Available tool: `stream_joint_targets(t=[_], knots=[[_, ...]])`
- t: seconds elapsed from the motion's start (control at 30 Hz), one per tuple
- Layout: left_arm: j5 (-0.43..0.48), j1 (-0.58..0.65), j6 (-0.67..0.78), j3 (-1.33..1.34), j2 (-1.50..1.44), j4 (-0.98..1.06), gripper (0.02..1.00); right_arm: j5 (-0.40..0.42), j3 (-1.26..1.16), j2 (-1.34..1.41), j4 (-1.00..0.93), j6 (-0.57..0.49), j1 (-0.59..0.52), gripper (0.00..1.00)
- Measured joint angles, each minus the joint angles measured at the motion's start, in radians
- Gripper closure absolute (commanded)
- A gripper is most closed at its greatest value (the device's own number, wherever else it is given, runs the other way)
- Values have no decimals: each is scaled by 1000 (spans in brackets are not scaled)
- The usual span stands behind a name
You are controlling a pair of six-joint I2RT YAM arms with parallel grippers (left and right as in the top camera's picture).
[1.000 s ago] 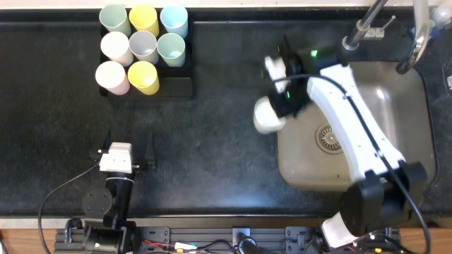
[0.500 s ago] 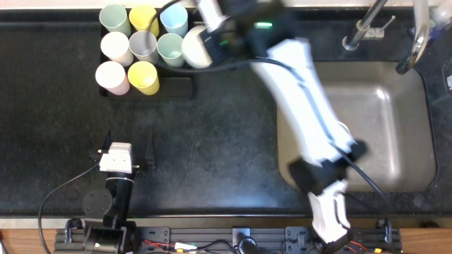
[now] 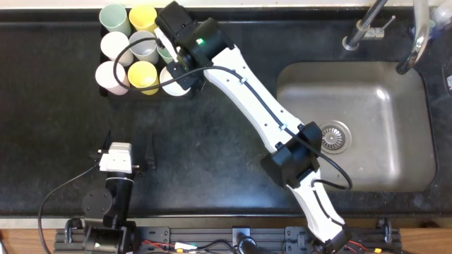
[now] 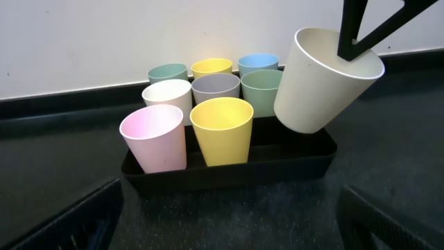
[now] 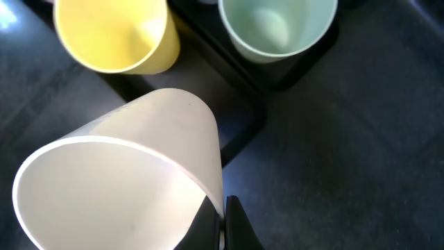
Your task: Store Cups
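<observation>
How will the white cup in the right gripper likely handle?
Probably light and stiff: the white cup hangs tilted from the right gripper, pinched at its rim, without visible bending. Smooth walls may let it swivel. Narrow-based, it could tip if released tilted over the tray.

No text, label, brand, number or sign is legible anywhere in these views.

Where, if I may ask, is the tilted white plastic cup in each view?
Top view: white plastic cup beside the front yellow plastic cup, under the arm.
Left wrist view: tilted over the black tray's corner, beside that yellow cup.
Right wrist view: nearest the camera, yellow cup beyond.
</observation>
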Motion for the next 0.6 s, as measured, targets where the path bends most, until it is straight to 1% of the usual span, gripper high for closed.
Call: stream_joint_targets(t=[0.6], knots=[[0,0,0,0,0,0,20,8,0,90,41,0,-7,961]])
